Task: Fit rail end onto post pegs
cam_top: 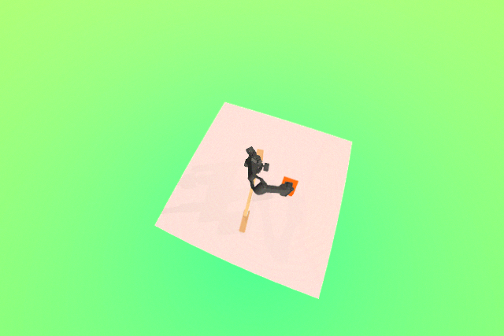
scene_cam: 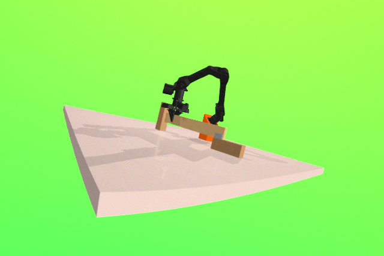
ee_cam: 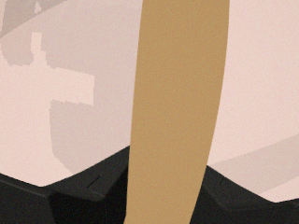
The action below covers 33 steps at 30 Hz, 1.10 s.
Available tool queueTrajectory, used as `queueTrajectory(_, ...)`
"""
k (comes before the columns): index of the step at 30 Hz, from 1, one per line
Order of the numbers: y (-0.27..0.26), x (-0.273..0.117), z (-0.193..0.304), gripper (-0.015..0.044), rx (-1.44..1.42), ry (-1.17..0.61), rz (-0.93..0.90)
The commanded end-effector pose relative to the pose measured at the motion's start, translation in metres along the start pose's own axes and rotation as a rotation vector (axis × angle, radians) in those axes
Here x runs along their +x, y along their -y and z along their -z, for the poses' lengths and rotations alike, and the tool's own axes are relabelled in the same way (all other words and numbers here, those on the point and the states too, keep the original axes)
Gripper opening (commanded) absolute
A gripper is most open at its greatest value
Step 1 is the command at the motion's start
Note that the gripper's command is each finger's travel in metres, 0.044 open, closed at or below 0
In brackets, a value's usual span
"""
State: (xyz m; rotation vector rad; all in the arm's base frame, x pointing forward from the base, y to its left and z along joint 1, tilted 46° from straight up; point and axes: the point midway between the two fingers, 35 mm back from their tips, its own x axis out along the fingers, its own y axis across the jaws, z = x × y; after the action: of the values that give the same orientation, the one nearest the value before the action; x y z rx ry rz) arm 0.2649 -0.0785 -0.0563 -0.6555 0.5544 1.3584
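The long wooden rail [cam_top: 248, 201] [scene_cam: 195, 123] [ee_cam: 179, 84] is raised off the table and looks about level. My gripper [scene_cam: 171, 119] [ee_cam: 156, 156] is shut on the rail close to its post end, with a black finger on each side in the wrist view. The wooden post [cam_top: 260, 152] [scene_cam: 161, 120] stands upright at that end. The rail's end appears against or very close to the post; a small gap cannot be ruled out. The pegs and holes are not visible. The far end sits at the grey bracket [scene_cam: 218, 136] on the low footboard block [cam_top: 243, 224] [scene_cam: 227, 147].
The orange base block [cam_top: 294, 181] [scene_cam: 206, 137] of the arm stands beside the rail. The arm arches over from it to the post end. The pale table [cam_top: 301, 242] [scene_cam: 149, 175] ends in open edges on all sides.
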Motion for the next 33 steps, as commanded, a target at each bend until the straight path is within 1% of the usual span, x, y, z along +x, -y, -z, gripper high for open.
queueTrajectory(1,0.001,-0.0017,0.0044,0.0,0.001,-0.005,0.005)
queueTrajectory(28,0.001,-0.002,0.0125,0.0,0.0,-0.006,0.005)
queueTrajectory(33,0.0,-0.0002,0.0084,0.0131,0.0,0.0,0.0)
